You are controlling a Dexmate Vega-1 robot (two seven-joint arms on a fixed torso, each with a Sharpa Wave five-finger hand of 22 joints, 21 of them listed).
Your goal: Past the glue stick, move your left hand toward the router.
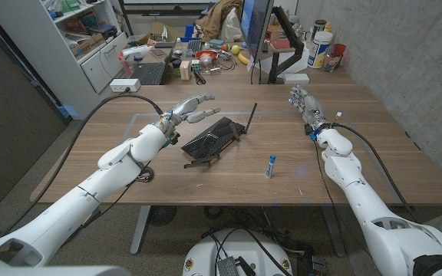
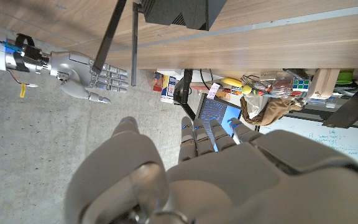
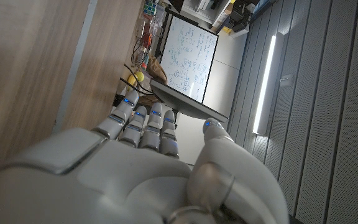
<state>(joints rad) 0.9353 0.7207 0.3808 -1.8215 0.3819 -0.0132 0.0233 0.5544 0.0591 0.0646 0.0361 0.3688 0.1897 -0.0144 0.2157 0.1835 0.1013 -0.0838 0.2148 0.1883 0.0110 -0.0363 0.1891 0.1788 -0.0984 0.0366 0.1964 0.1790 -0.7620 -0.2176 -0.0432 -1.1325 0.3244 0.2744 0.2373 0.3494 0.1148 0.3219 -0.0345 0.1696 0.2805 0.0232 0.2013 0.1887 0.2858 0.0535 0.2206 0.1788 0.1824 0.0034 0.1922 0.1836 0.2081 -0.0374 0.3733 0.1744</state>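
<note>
My left hand [image 1: 184, 111] at frame centre-left, fingers apart, holding nothing. Flat black router with thin antennas [image 1: 212, 139] on wooden table [image 1: 374, 146] just right of and below my fingertips, long axis diagonal. Small blue-capped glue stick [image 1: 270, 165] further right. Right hand [image 1: 304, 103] open, farther off.

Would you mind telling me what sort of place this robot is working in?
Probably a lab or workshop office: a cluttered desk with a black keyboard behind the wooden table, a white shelving unit, and a whiteboard.
</note>
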